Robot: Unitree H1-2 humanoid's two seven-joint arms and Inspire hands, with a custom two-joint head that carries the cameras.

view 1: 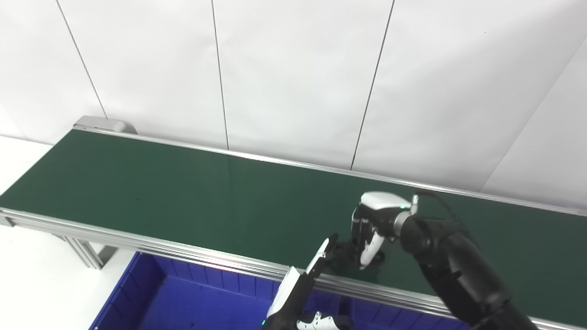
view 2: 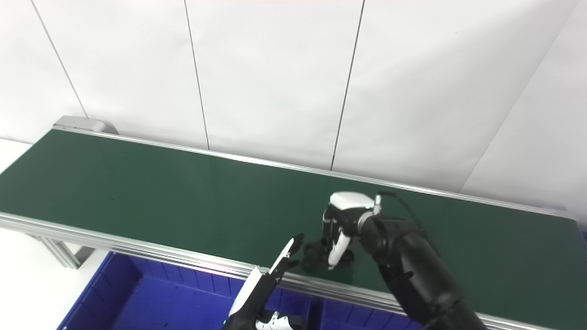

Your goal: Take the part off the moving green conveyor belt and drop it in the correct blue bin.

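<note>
- The part [view 2: 316, 253], a small dark piece, is lying on the green conveyor belt [view 1: 183, 197] close to its near rail, in the lower middle of the frame; its exact shape is too dark to make out.
- The right hand [view 1: 369, 229] is reaching down over the part from the right, with its fingers [view 1: 372, 250] curled down around it; I cannot tell if it is really gripping the part or only touching it.
- The left hand [view 1: 300, 279] is rising from the bottom edge, just left of the part, with fingers stretched straight and apart, holding nothing; its fingertips are pointing up over the near rail [view 1: 206, 259].
- The belt is running across the frame from the upper left to the lower right, between two metal rails.
- The blue bin [view 1: 151, 293] is sitting below the near rail, in the lower left of the frame.
- A white panelled wall [view 1: 293, 78] is filling the upper part behind the belt.
</note>
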